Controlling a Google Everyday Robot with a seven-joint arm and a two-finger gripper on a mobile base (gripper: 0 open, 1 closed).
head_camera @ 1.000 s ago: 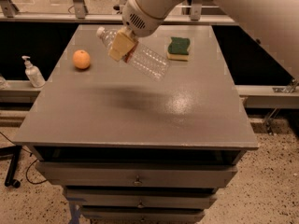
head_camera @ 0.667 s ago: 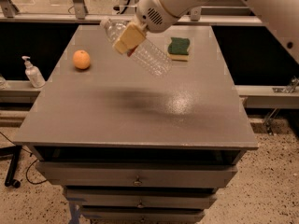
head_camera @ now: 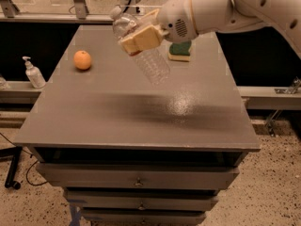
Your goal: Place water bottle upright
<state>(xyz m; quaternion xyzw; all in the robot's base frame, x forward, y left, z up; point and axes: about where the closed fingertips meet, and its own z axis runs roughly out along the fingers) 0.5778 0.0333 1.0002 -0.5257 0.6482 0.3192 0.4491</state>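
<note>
The water bottle (head_camera: 149,62) is a clear ribbed plastic bottle. It hangs tilted in the air above the back middle of the table, cap end up and to the left, base down and to the right. My gripper (head_camera: 140,37) is shut on the bottle around its upper half, with tan fingers (head_camera: 141,39) across it. The white arm reaches in from the upper right. The bottle's label is hidden behind the fingers.
An orange (head_camera: 83,60) lies on the grey table (head_camera: 131,117) at the back left. A green and yellow sponge (head_camera: 179,52) lies at the back, behind the arm. A small white pump bottle (head_camera: 34,74) stands on a ledge left of the table. Drawers sit below.
The arm has swung so the gripper and bottle sit a little higher and further right. The bottle has turned more toward upright, still tilted.
</note>
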